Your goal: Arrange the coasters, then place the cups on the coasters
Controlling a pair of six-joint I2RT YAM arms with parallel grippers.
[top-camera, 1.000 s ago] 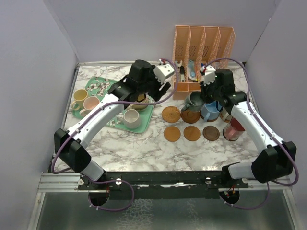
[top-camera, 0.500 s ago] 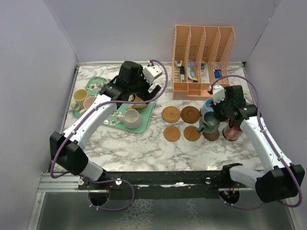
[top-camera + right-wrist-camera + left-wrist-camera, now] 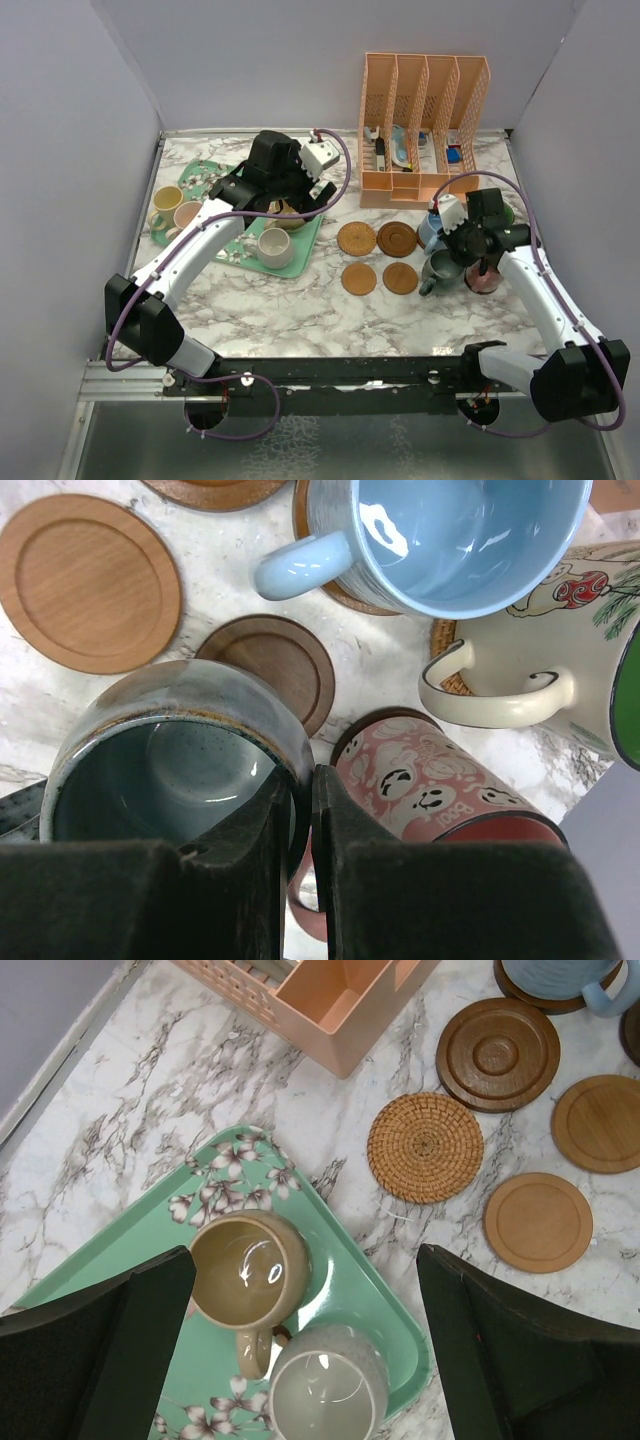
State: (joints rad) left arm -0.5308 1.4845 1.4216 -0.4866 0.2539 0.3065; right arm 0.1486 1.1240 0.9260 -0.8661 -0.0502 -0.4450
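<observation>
Swinging in over the last second, your right gripper [image 3: 303, 780], clamped on the rim of the grey-teal cup [image 3: 175, 755], now holds it partly over the dark brown coaster [image 3: 275, 660], so set-down looks close. The cup sits mouth-up, its axis roughly vertical, handle seemingly toward the coaster's near-left. Your left gripper [image 3: 300, 1295] has spread wide over the tan cup [image 3: 245, 1265], well left of that coaster.

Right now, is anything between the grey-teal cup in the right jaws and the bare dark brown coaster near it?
Nothing visible. The dark coaster looks bare beside the grey-teal cup; the red ghost-print mug stands close by.
</observation>
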